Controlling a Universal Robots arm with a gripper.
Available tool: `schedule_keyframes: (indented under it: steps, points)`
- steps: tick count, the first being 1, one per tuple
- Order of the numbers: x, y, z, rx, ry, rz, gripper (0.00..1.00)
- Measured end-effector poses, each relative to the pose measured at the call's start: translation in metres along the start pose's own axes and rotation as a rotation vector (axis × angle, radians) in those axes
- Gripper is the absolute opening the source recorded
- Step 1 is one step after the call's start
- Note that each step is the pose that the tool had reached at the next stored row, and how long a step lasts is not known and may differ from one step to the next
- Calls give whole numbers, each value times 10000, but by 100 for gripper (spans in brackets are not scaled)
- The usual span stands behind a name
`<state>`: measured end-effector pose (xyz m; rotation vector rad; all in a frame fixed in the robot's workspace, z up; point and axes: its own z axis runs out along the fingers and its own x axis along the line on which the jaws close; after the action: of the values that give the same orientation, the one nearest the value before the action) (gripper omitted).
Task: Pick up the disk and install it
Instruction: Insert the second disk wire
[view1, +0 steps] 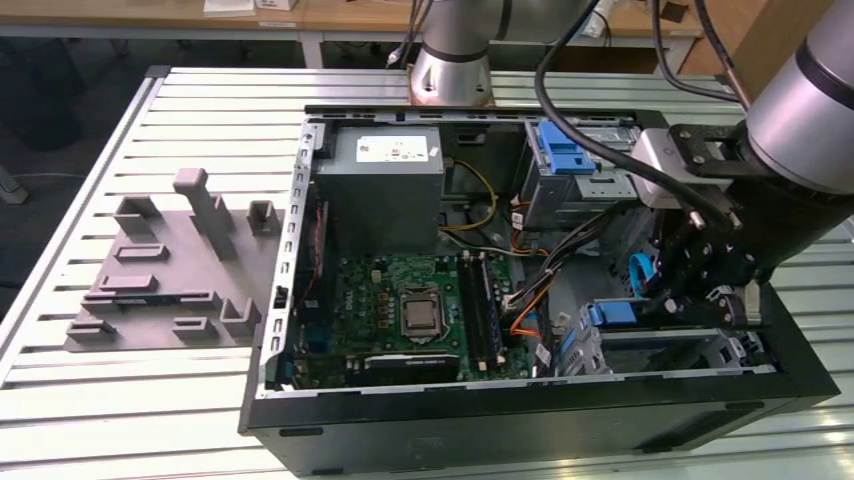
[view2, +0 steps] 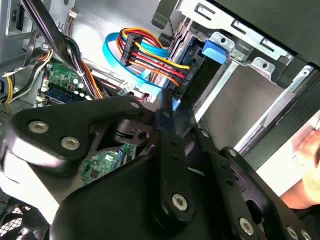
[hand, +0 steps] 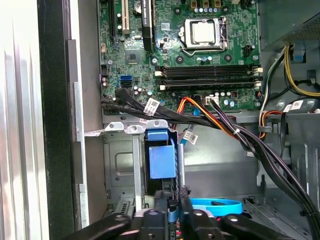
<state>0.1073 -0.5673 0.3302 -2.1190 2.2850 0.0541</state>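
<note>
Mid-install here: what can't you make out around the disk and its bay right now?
- Disk: in the first wrist view the gripper and the cage walls hide its body behind its blue end, so how deep it sits is unclear.
- Exterior view: the arm covers part of the bay.
- Second wrist view: the gripper's black links block the bay mouth, and a hand is cut off by the picture's edge.

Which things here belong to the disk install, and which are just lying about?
Job: disk, blue-edged, standing in the drive cage; pincer right by it.
Lying about: grey fixture block on the table; grey box; motherboard; cable bundle; second cage.
</note>
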Motion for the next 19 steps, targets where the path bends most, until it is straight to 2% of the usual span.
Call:
schedule_keyframes:
  steps: [1, 2, 13, 19]
  points:
    - [0, 0, -5, 0, 2, -1, 25]
    - [0, 0, -9, 0, 3, 0, 31]
    - [-3, 1, -81, 0, 1, 0, 31]
    - [-7, 1, -148, 0, 2, 0, 31]
